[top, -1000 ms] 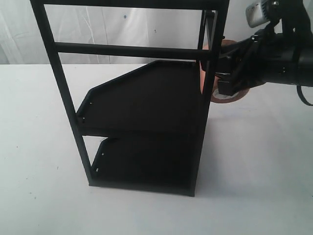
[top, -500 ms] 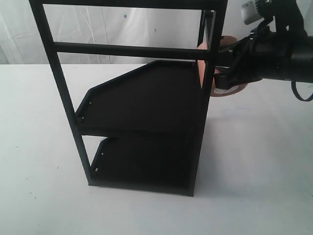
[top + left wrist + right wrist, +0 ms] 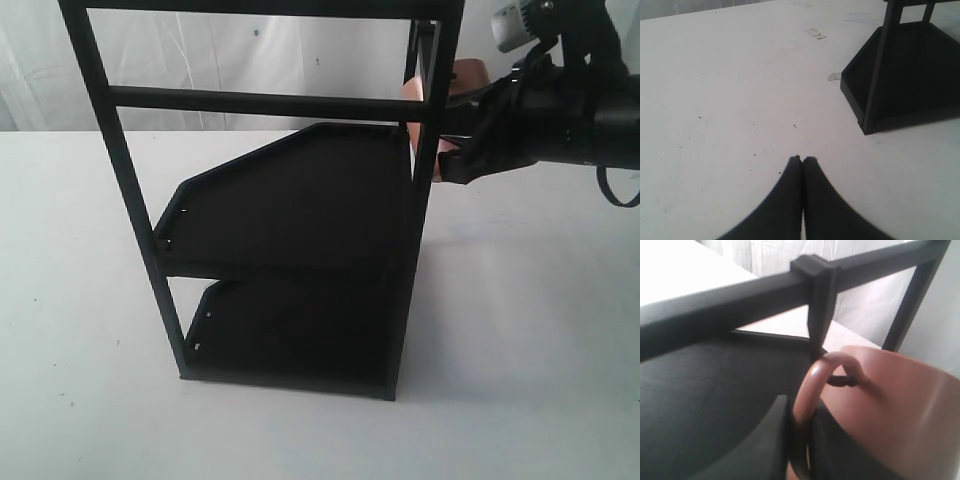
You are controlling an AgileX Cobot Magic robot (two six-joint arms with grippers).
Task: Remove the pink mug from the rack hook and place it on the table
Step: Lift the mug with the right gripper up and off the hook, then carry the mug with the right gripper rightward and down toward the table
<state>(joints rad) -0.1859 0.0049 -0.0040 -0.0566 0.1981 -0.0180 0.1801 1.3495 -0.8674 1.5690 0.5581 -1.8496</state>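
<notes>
The right hand (image 3: pixel 802 440) pinches the loop handle of the pink mug (image 3: pixel 900 410), which hangs on the hook (image 3: pixel 842 381) at the upper post of the rack (image 3: pixel 290 102), above the counter (image 3: pixel 520 330); unhooking seems underway, and next the handle likely must slide off the peg's tip before lowering.

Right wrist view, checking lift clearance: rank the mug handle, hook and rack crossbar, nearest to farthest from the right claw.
1. mug handle, held in the right claw
2. hook, through the handle loop
3. rack crossbar, farthest, past the hook
</notes>
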